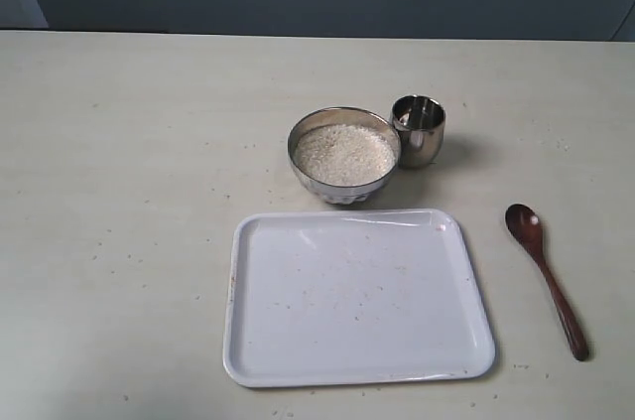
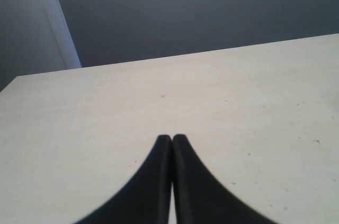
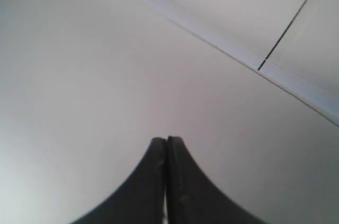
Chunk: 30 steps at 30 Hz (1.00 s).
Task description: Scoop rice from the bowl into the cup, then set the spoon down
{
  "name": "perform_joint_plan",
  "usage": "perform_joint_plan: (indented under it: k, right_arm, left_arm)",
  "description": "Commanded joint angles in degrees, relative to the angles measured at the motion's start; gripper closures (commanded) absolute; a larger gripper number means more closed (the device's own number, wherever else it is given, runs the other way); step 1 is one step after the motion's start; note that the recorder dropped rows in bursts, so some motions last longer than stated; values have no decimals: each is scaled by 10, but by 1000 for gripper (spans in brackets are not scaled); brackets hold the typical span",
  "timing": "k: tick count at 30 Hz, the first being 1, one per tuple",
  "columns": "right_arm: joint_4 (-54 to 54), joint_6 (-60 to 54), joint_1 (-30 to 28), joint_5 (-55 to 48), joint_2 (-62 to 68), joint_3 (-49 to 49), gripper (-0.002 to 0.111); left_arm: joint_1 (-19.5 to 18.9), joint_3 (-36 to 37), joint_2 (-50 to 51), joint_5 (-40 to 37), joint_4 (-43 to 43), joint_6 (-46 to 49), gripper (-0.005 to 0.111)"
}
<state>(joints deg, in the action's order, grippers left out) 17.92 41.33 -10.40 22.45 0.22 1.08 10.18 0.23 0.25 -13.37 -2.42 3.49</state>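
Observation:
The steel bowl [image 1: 343, 186] stands mid-table, filled with white rice [image 1: 343, 154]. Touching its right side is the small steel cup [image 1: 419, 129]; I cannot tell what lies inside it. The dark wooden spoon [image 1: 544, 272] lies flat on the table at the right, oval bowl toward the back, handle toward the front. Neither gripper appears in the exterior view. My left gripper [image 2: 172, 138] is shut with nothing in it, over bare tabletop. My right gripper [image 3: 167, 140] is also shut and empty, facing a pale grey surface.
A white rectangular tray [image 1: 238, 321] with a few stray grains lies in front of the bowl. The cream table [image 1: 119, 192] ends at a dark wall behind. A pale wall corner [image 2: 55, 20] shows in the left wrist view.

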Motion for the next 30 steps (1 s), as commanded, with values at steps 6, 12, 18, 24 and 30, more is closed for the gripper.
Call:
perform_joint_plan:
  k: [6,12,18,24,30]
  right_arm:
    - [-442,-143,42,-444,252,479,109]
    - [-241,-398,102,-883,559,797,109]
    - [-193,-428,144,-924,751,894,109]
    - [-118,-461,145,-924,821,782,106]
    - [-26,-527,145,-924,819,595,63]
  left_arm:
    - [2,-2,-3,1,-1,-4,106]
    - [2,-2,-3,1,-1,-4,106]
    - [2,-2,-3,1,-1,-4,106]
    - [2,-2,-3,1,-1,-4,106]
    - [2,-2,-3,1,-1,-4,106]
